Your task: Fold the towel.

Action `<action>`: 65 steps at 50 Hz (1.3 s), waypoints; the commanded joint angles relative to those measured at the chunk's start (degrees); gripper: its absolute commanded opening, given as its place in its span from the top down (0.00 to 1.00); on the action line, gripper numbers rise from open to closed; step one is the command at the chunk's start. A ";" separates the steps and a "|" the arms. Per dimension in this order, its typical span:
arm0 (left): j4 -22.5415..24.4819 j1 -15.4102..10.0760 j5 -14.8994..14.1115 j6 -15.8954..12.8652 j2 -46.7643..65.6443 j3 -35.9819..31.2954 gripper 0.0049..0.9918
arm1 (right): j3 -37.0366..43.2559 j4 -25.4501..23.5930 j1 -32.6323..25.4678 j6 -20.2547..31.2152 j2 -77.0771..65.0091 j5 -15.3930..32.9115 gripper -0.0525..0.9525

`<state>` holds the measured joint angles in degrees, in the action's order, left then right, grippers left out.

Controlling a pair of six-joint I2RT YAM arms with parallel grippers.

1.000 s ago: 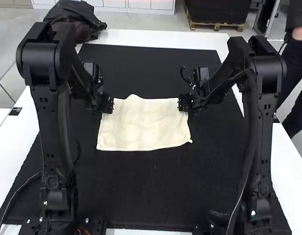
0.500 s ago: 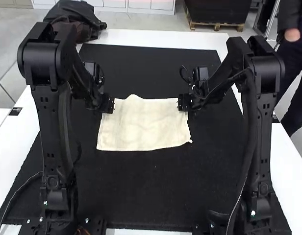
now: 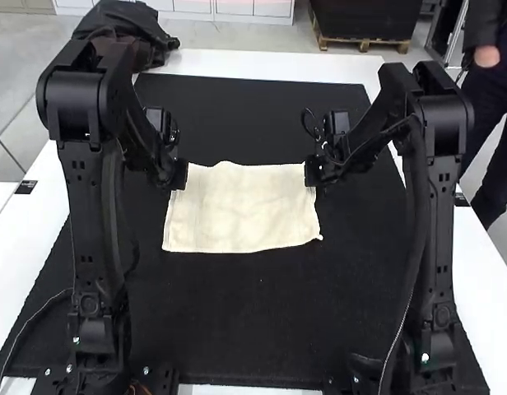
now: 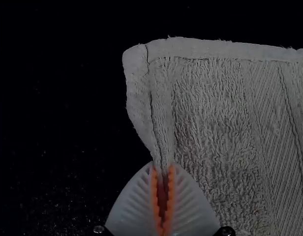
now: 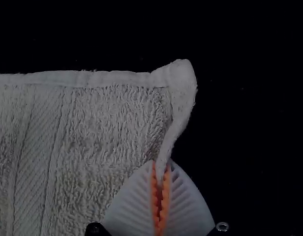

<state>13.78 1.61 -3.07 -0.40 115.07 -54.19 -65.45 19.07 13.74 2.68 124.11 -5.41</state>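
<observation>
High view: fixed above/behind left arm (image 3: pixel 90 222) and right arm (image 3: pixel 432 222), facing forward, down over black mat (image 3: pixel 262 313). Wrist views: close-up, downward, opposite sides of towel (image 3: pixel 241 210); high view shares both.

Cream terry cloth, rough with looped pile, makes up the towel (image 3: pixel 241 210), its hem (image 4: pixel 215 49) flat and smoother, its woven band (image 4: pixel 284 108) finely ridged. Beneath it, a matt black mat (image 3: pixel 262 321) with a felt-like nap covers the middle of a smooth white worktop (image 3: pixel 253 62). The left gripper (image 3: pixel 179 177) and right gripper (image 3: pixel 313 173) have matt white ribbed fingers (image 4: pixel 136 206), plastic by their look, lined with toothed, rubbery orange pads (image 5: pixel 165 196). A metal bolt (image 5: pixel 222 226) glints beside one finger.
</observation>
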 commanded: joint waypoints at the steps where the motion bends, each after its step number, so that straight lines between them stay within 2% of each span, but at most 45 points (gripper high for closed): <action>1: 0.90 0.68 0.61 -0.47 1.74 -0.30 0.98 | 0.32 -0.70 0.68 -0.92 1.57 -4.61 0.97; 19: 1.86 1.12 -1.15 0.40 -2.39 -1.70 0.98 | 0.24 -0.17 0.24 -3.38 -3.79 -4.61 0.97; 48: -1.12 2.17 -2.55 0.76 -7.66 -0.21 0.98 | 3.14 -0.61 -3.72 -3.12 -9.59 -5.49 0.97; 65: -2.53 2.08 -3.52 1.02 -11.53 1.90 0.98 | 6.30 -1.32 -3.72 -3.38 -14.52 -7.25 0.97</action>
<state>11.22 3.01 -5.96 0.10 106.63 -52.62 -59.72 17.65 10.74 -0.08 114.17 -11.33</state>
